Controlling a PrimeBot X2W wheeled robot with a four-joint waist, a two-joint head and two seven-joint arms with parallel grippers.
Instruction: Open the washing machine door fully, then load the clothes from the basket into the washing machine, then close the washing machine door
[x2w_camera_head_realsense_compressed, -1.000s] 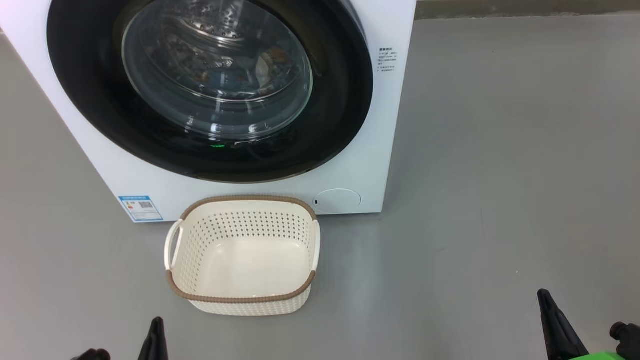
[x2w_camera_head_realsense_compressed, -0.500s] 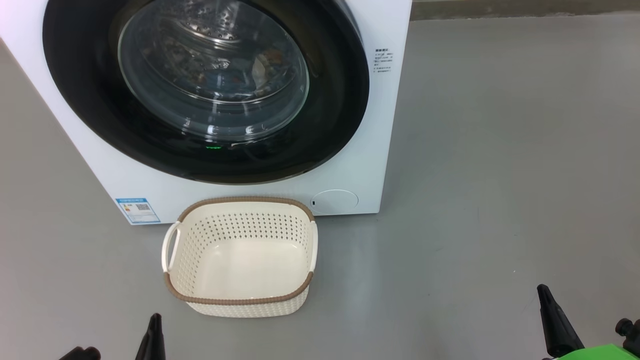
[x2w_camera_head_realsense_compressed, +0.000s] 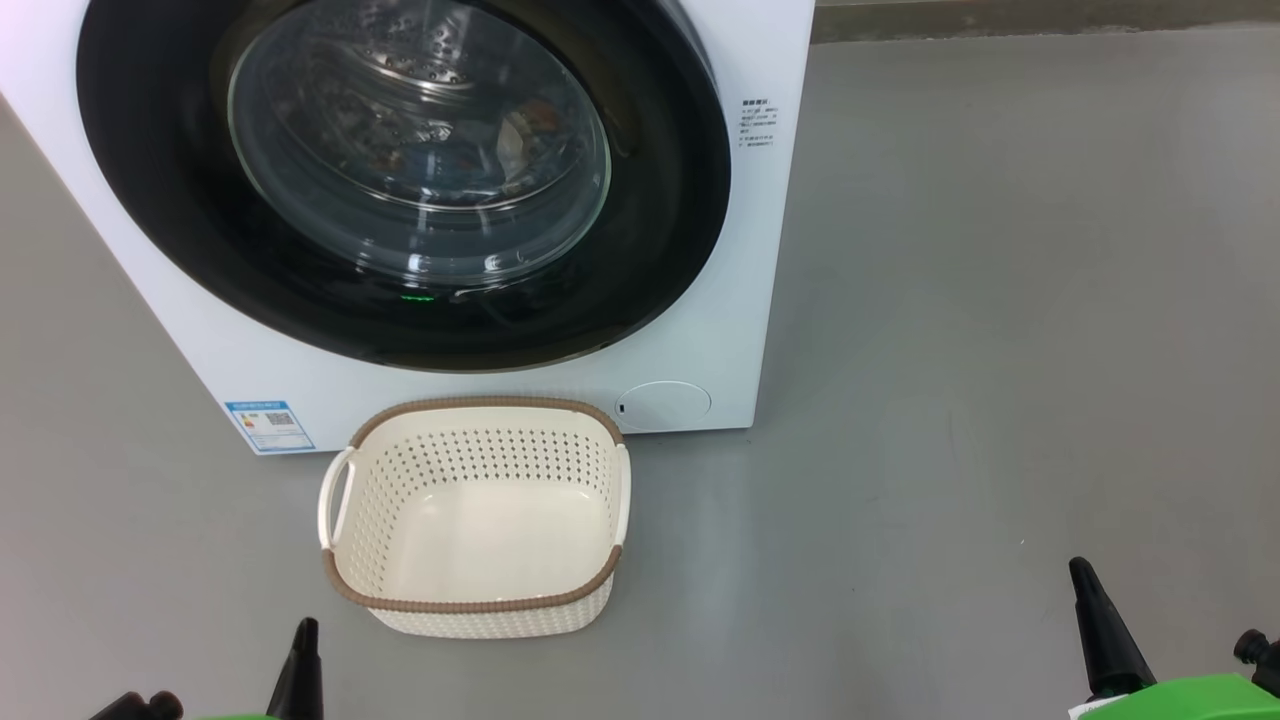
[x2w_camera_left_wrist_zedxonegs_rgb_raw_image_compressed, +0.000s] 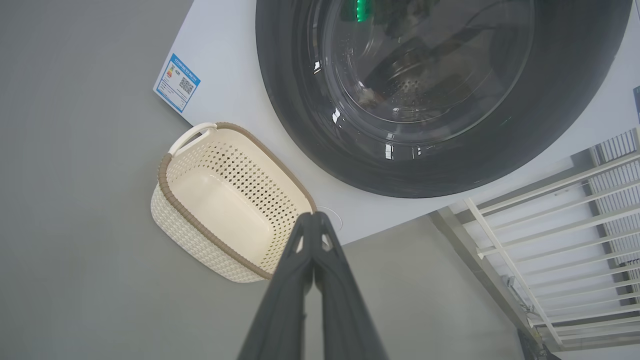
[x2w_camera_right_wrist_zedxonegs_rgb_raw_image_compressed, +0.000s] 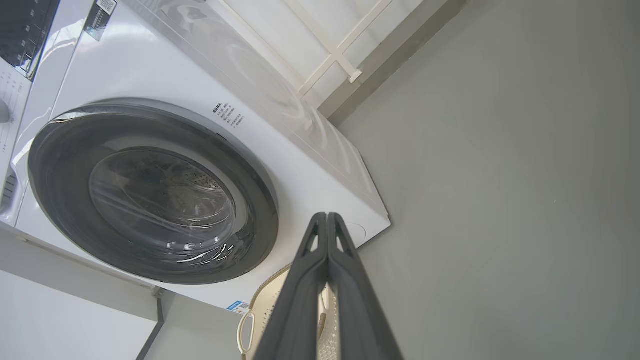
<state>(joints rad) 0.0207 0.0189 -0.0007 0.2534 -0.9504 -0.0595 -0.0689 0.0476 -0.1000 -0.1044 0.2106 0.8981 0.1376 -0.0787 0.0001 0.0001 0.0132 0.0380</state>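
The door (x2w_camera_head_realsense_compressed: 660, 200) sat shut on the washer (x2w_camera_head_realsense_compressed: 770, 250), with clothes (x2w_camera_head_realsense_compressed: 525, 130) showing dimly through its glass. The basket (x2w_camera_head_realsense_compressed: 480, 607) stood on the floor (x2w_camera_head_realsense_compressed: 950, 400) just before the washer, below the door. The left claw (x2w_camera_head_realsense_compressed: 300, 660) and right claw (x2w_camera_head_realsense_compressed: 1100, 630) hung low at either side, both pinched closed, gripping nothing.

Cream perforated basket (x2w_camera_head_realsense_compressed: 470, 520), brown rim; white washer (x2w_camera_head_realsense_compressed: 760, 250).

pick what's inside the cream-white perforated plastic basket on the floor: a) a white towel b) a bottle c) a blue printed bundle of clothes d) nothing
d: the cream-white perforated plastic basket with the brown woven-look rim has its bare bottom and holed walls fully exposed, with nothing lying in it.
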